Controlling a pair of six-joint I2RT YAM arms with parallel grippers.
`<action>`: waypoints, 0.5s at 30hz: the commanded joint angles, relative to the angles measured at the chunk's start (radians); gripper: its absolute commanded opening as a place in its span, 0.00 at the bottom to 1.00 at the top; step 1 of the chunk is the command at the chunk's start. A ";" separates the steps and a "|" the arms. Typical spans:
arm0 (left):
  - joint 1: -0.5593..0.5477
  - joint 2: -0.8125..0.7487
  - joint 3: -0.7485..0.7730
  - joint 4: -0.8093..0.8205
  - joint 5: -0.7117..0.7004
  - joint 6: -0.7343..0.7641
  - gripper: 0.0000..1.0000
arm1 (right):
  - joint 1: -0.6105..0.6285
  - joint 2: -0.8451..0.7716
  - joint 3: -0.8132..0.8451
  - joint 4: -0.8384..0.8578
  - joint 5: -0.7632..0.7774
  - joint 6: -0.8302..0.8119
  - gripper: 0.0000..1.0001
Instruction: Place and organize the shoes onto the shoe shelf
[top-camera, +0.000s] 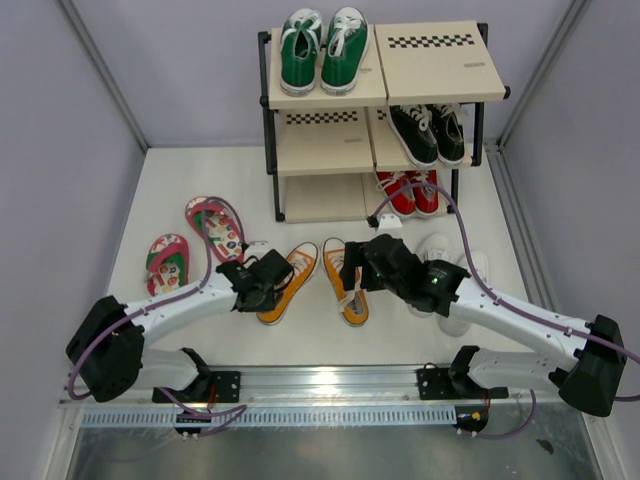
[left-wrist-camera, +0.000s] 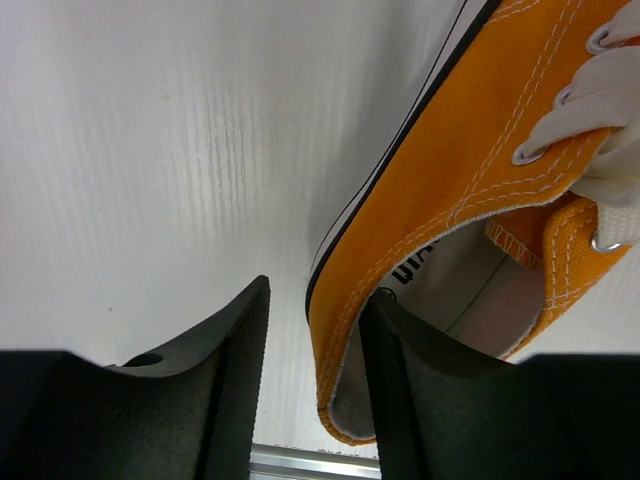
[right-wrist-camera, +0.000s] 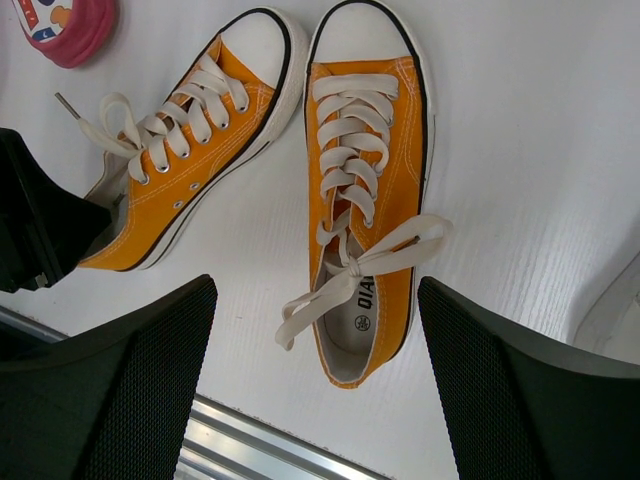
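Observation:
Two orange sneakers with white laces lie side by side on the white floor: the left one (top-camera: 288, 283) and the right one (top-camera: 346, 290). My left gripper (top-camera: 268, 280) is at the left sneaker's heel (left-wrist-camera: 470, 170). Its jaws straddle the heel wall, one finger (left-wrist-camera: 420, 400) inside the shoe, the other (left-wrist-camera: 215, 380) outside with a gap still showing. My right gripper (top-camera: 352, 272) hangs open above the right sneaker (right-wrist-camera: 365, 170), holding nothing. Pink flip-flops (top-camera: 167, 262) (top-camera: 215, 226) lie to the left. White sneakers (top-camera: 455, 270) are partly hidden under my right arm. The shoe shelf (top-camera: 330, 150) stands at the back.
Green sneakers (top-camera: 322, 50) occupy the shelf's top left, black ones (top-camera: 428, 132) the middle right, red ones (top-camera: 408, 192) the bottom right. The top right board (top-camera: 440, 65) and the left middle and bottom boards are bare. A metal rail (top-camera: 320, 385) runs along the near edge.

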 joint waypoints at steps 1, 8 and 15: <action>0.004 0.015 0.003 0.033 -0.038 -0.077 0.42 | 0.003 -0.013 0.001 0.004 0.045 0.001 0.86; 0.004 0.023 0.005 0.018 -0.044 -0.164 0.13 | -0.007 0.014 0.047 -0.099 0.111 0.040 0.86; 0.004 -0.077 0.036 0.016 -0.038 -0.261 0.00 | -0.047 -0.015 0.041 -0.107 0.099 0.046 0.86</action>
